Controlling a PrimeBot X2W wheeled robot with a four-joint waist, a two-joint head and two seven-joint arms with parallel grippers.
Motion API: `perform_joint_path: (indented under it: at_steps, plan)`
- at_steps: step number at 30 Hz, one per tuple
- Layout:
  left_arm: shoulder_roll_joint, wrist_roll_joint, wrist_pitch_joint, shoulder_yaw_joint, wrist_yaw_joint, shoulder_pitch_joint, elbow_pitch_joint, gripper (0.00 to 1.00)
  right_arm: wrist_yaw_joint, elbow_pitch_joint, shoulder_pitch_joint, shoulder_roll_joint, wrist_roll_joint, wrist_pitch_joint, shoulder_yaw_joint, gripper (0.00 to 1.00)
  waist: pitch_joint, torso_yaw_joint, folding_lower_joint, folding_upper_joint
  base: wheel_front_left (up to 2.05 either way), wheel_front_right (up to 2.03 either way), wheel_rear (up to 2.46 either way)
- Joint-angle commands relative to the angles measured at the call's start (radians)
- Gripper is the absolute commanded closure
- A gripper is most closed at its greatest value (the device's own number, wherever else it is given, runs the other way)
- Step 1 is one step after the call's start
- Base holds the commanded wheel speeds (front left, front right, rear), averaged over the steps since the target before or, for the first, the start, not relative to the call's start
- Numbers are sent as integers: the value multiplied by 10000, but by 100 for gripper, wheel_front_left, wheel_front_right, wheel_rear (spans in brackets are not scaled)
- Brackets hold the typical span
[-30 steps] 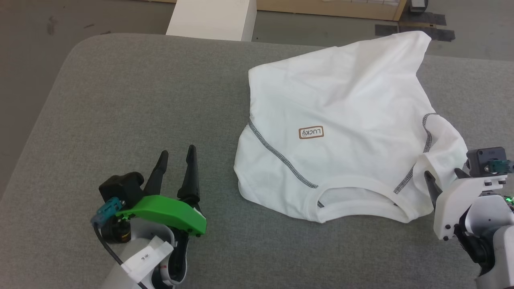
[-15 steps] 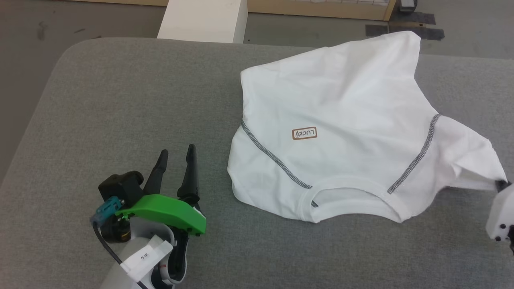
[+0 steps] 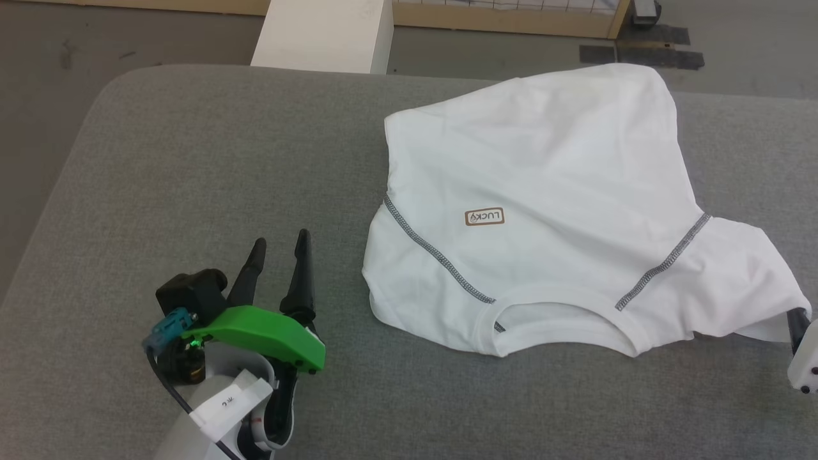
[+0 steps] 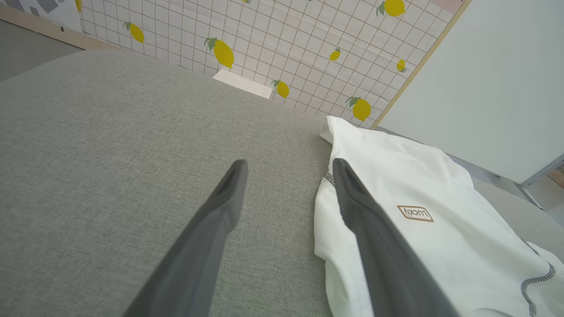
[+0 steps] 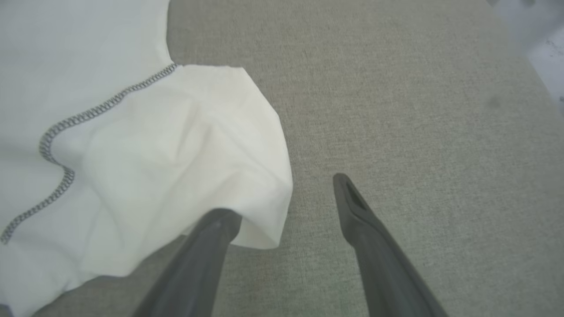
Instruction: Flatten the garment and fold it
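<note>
The garment [image 3: 543, 191], a white shirt with dark zigzag seams and a brown-bordered LUCKY patch [image 3: 484, 217], lies on the grey padded surface, collar toward me. Its right-hand sleeve [image 3: 741, 281] is drawn out sideways. My right gripper [image 3: 797, 322] sits at that sleeve's end by the picture's right edge. In the right wrist view the right gripper [image 5: 280, 198] is open, and the sleeve hem [image 5: 260, 207] drapes over one fingertip. My left gripper [image 3: 281, 243] stands open over bare fabric left of the garment. In the left wrist view the left gripper [image 4: 289, 164] holds nothing, with the garment [image 4: 432, 246] beside it.
The grey padded surface [image 3: 192, 160] has rounded corners and drops to the floor at the left and far sides. A rigid white box [image 3: 323, 32] stands past its far edge. Dark tape patches [image 3: 639, 54] mark the floor. A lemon-patterned wall [image 4: 264, 35] rises behind.
My right gripper went right with the sleeve, drawing it out flat, and now stands open at its end. The garment's far corner has sunk lower. The left arm has stayed put.
</note>
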Motion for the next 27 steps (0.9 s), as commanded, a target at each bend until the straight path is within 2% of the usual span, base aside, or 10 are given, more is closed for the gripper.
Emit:
perform_joint_path:
  at_steps: [1, 8, 14, 18, 23, 25, 27]
  plan:
    - [82, -76, 41, -25, 36, 45, 39, 0, -17, -379, 219, 129, 211, -119, -49, 0, -249, -28, 1, 94, 0, 0, 0]
    - [67, -169, 205, -124, 116, 287, 2, 0, -17, -2603, 1673, 991, 718, 286, -396, 0, -707, -114, 1, 94, 0, 0, 0]
    - [-93, -250, 785, -545, 190, 442, 122, 0, -17, -3516, 2519, 1332, 981, 727, -314, 0, -800, -193, 1, 94, 0, 0, 0]
    - [-370, -311, 2154, -1234, 417, 158, 392, 0, -17, -3655, 2599, 1376, 1026, 797, -140, 0, -718, -262, 1, 94, 0, 0, 0]
    - [-519, -9, 4699, -2228, 1209, -760, 1070, 0, -17, -3639, 2365, 1387, 1147, 800, 154, 0, -531, -479, 1, 94, 0, 0, 0]
    - [-591, 9, 5621, -2548, 1400, -1041, 1328, 0, -17, -3623, 2266, 1388, 1157, 763, 244, 0, -432, -606, 1, 94, 0, 0, 0]
    - [-527, 224, 5995, -2719, 1582, -1339, 1509, 0, -17, -3598, 2181, 1389, 1178, 721, 313, 0, -318, -761, 1, 94, 0, 0, 0]
